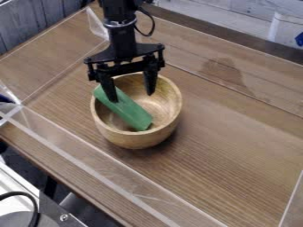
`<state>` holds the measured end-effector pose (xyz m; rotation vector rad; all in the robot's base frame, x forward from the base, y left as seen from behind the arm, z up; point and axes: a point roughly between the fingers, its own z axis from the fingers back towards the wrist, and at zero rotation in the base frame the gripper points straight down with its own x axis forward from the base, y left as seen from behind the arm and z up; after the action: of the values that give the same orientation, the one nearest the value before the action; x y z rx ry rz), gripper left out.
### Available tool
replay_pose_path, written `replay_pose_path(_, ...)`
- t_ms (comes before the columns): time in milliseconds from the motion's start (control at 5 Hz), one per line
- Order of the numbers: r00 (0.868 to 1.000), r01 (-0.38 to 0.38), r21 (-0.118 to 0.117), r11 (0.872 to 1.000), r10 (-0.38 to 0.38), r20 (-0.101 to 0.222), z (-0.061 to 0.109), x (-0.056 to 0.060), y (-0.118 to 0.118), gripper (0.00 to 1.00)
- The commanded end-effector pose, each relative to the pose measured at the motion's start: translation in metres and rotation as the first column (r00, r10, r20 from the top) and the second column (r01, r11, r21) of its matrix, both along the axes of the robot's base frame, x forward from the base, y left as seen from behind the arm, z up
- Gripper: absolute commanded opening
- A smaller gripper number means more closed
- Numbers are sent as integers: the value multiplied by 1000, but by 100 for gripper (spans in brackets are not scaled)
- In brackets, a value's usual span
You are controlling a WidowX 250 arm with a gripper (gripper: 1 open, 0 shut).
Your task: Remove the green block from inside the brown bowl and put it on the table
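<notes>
The green block [127, 110] lies tilted inside the brown bowl [168, 124], leaning against its left inner wall. My gripper [128, 85] points straight down over the bowl's back left part, open, its two black fingers [153, 81] spread wide, the left one over the block's upper end and the right one over the bowl's empty part. The fingertips dip to about rim level and I cannot tell whether they touch the block. The bowl sits on the wood-grain table [225, 97].
Clear acrylic walls [71, 151] edge the table on the near and left sides. A dark reflection of the arm shows behind and to the right of the bowl. Cables and dark gear [24, 208] lie outside the near wall.
</notes>
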<state>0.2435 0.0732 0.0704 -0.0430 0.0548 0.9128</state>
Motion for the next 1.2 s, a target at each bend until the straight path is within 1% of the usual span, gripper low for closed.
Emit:
replay_pose_path(0,1000,-22,16,1000,22,7,-2,0,7,100)
replay_pose_path(200,1000,-30,21,999,30,4,-6,0,6,100)
replay_pose_path(1000,999,-35,14,999,35,1,-12,2,-4,100)
